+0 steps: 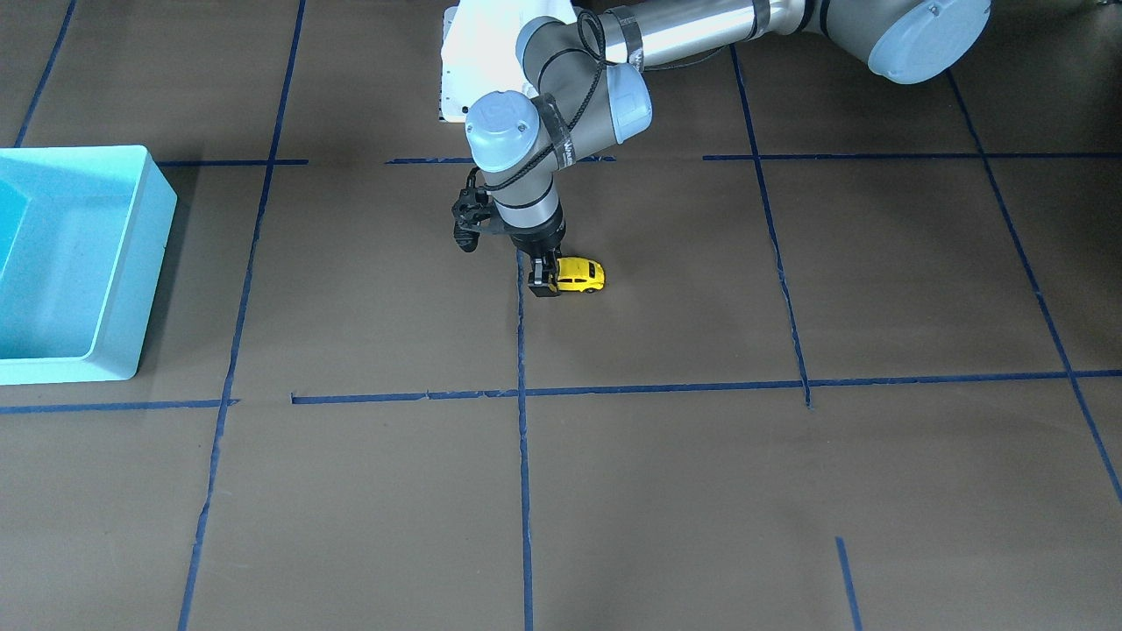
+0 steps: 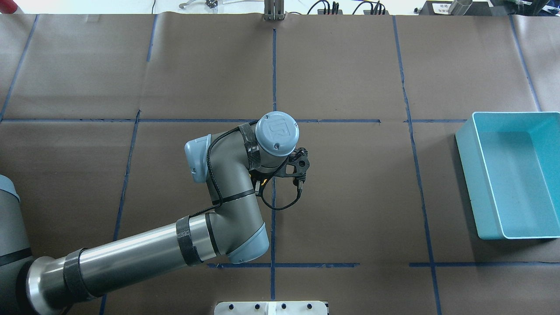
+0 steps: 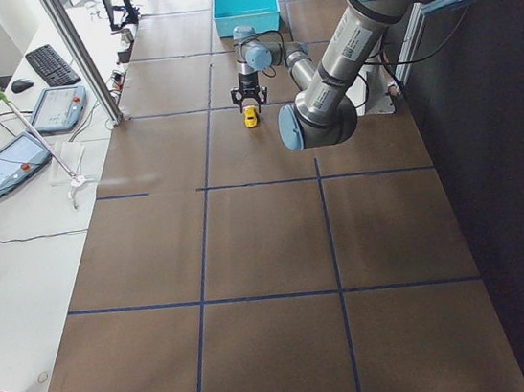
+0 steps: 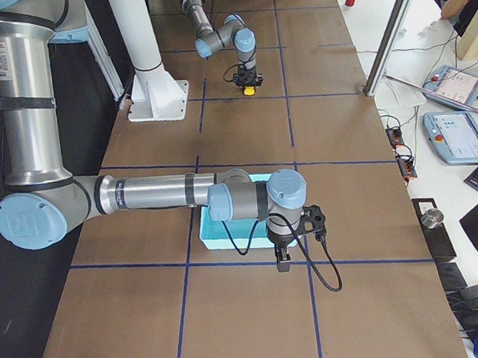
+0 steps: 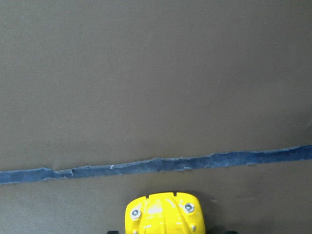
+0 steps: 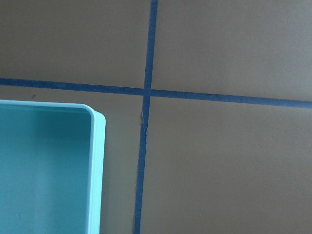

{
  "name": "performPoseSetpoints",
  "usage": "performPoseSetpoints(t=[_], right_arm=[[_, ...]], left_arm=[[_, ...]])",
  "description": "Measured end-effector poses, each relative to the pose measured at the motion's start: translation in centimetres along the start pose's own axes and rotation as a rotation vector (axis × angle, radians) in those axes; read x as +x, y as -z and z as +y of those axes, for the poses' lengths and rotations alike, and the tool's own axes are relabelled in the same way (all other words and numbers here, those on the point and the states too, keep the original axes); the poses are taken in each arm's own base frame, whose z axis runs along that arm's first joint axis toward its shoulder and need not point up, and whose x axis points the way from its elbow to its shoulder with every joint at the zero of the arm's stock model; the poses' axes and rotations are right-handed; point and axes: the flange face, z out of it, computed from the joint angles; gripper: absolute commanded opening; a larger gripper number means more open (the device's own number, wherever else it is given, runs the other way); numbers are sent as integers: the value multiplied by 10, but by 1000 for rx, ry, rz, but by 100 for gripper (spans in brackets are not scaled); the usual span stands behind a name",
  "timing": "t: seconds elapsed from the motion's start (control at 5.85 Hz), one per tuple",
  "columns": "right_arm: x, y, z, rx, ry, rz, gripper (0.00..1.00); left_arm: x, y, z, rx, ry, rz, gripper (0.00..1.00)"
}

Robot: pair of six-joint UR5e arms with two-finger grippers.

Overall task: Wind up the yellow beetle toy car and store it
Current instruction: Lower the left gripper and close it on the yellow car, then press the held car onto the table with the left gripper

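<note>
The yellow beetle toy car stands on the brown table near the middle. My left gripper points straight down over the car's one end, its fingers on both sides of the car, closing on it. In the left wrist view the car's rounded end shows at the bottom edge, next to a blue tape line. In the overhead view the wrist hides the car. The light blue bin is far off on my right side. My right gripper hangs by the bin's corner; I cannot tell if it is open.
Blue tape lines cross the brown table. The white robot base plate sits at the near edge. The bin looks empty. Control tablets lie on the side bench beyond the table.
</note>
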Motion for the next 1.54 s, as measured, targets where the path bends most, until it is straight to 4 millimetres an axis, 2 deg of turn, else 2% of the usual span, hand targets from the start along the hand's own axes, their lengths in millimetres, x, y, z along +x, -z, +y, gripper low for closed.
performPoseSetpoints(t=[0.17, 0.51, 1.03, 1.37, 1.54], right_arm=[[0, 0, 0, 0, 0, 0, 100], [0, 0, 0, 0, 0, 0, 100], [0, 0, 0, 0, 0, 0, 100], [0, 0, 0, 0, 0, 0, 100], [0, 0, 0, 0, 0, 0, 100]], left_arm=[[-1, 5, 0, 12, -5, -6, 3], [-6, 31, -1, 73, -13, -34, 0], [-11, 59, -9, 255, -32, -27, 0], [-16, 62, -9, 340, -23, -62, 0], [-23, 54, -1, 375, 9, -82, 0]])
